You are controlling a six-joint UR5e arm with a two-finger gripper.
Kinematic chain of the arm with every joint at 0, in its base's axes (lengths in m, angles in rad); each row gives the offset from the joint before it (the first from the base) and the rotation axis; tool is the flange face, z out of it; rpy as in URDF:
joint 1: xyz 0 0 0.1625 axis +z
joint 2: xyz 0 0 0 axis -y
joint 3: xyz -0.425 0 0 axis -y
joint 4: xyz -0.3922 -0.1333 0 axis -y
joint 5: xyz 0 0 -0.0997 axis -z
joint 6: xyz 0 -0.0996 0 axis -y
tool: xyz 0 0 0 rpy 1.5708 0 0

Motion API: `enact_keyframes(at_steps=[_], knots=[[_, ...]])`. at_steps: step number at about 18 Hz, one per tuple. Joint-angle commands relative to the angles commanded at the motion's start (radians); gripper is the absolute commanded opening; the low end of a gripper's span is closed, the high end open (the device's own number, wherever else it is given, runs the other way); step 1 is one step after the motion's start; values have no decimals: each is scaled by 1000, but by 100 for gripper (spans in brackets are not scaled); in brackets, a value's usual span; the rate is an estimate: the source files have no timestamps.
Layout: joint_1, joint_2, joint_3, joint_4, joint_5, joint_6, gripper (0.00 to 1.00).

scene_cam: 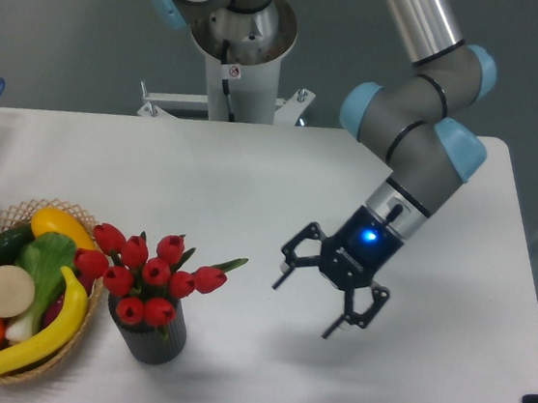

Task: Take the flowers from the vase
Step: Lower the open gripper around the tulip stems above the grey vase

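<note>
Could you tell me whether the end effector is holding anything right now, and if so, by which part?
Nothing is held. The end effector is open above the table, apart from the flowers, which stand in the vase.

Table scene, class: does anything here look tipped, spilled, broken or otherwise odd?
Nothing stands out. The dark ribbed cylindrical vase stands upright with the bunch of red tulip flowers in it, the round woven wicker basket holds its fruit and vegetables, and the black two-finger gripper hangs open over bare white table.
</note>
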Motion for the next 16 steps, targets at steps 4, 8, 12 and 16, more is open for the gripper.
enact_keyframes(at_steps=[4, 8, 12, 16], knots=[[-40, 6, -28, 0, -32, 26, 100], [-48, 6, -72, 5, -63, 66, 100], [-83, 6, -74, 5, -92, 66, 100], [-118, 6, -72, 8, -106, 68, 100]])
